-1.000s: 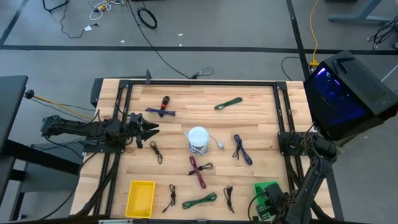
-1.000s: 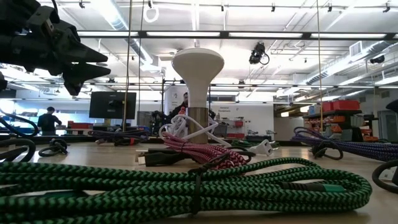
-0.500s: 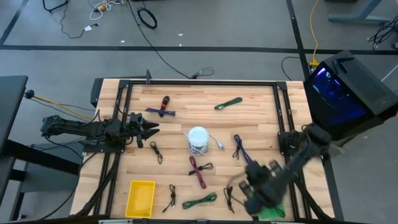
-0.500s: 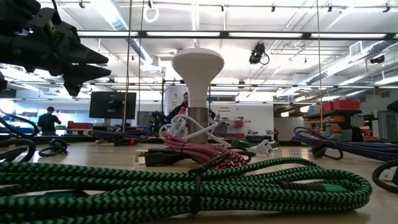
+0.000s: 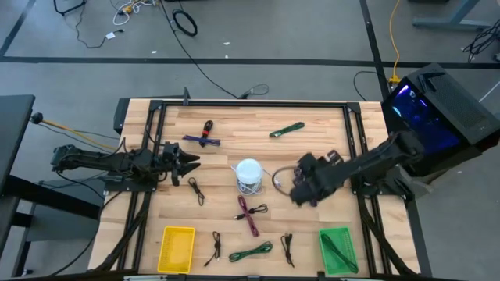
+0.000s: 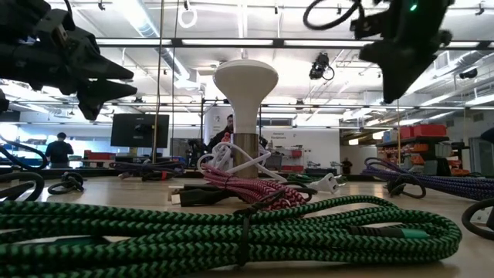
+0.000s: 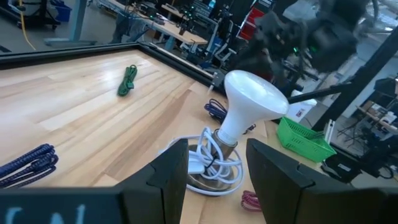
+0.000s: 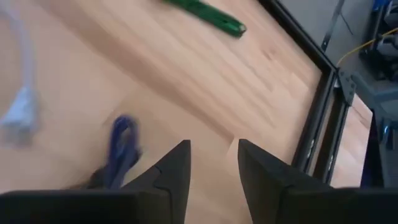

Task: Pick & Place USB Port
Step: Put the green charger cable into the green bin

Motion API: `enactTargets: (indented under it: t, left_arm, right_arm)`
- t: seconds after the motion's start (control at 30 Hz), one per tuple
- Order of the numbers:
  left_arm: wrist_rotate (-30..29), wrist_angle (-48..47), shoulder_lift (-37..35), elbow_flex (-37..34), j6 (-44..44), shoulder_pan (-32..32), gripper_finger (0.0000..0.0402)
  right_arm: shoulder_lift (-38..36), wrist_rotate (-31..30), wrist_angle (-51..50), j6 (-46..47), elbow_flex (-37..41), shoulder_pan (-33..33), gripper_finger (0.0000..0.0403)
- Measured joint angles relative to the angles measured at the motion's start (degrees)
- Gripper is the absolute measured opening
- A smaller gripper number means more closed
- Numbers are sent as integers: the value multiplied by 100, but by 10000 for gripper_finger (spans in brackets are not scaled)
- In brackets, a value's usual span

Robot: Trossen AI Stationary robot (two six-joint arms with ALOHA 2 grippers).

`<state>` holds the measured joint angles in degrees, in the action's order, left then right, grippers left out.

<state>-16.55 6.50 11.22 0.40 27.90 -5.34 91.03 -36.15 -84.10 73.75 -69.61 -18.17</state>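
Wooden table (image 5: 226, 136) bears a coiled, seemingly blue-purple braided cable (image 8: 121, 151).

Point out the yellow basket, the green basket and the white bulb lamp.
yellow basket (image 5: 177, 249), high view, on its mesh floor.
green basket (image 5: 338, 251), high view, on its floor near the middle.
white bulb lamp (image 6: 245, 80), low view, on its rounded white head.

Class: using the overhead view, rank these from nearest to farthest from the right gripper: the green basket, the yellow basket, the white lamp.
Measured from the right gripper:
1. White lamp, table centre, just beside it.
2. Green basket, near right corner.
3. Yellow basket, near left corner.
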Motion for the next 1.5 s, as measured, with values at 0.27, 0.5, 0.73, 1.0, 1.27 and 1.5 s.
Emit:
enactTargets:
  t: [0.27, 0.5, 0.73, 1.0, 1.27, 1.5]
  left_arm:
    - [-182, -52, 0, 0, -4, 0, 167]
    - [-184, -65, 0, 0, -2, 0, 167]
    - [-305, -135, 2, 0, -9, 0, 167]
    - [-407, -173, 2, 2, -9, 0, 167]
    - [-418, -181, 2, 2, -11, 0, 167]
    - [-420, -188, 2, 2, -13, 0, 167]
  right_arm:
    - [-852, 513, 3160, -2940, 1100, 2096, 132]
    - [-499, 2521, 6252, -4815, 1342, 3931, 132]
    - [264, 3527, 7165, -4885, 1340, 4688, 132]
    - [796, 3866, 7337, -4268, 1340, 5008, 132]
    - [799, 4334, 7432, -5775, 1340, 5065, 132]
    - [799, 4077, 7012, -7268, 1338, 4935, 132]
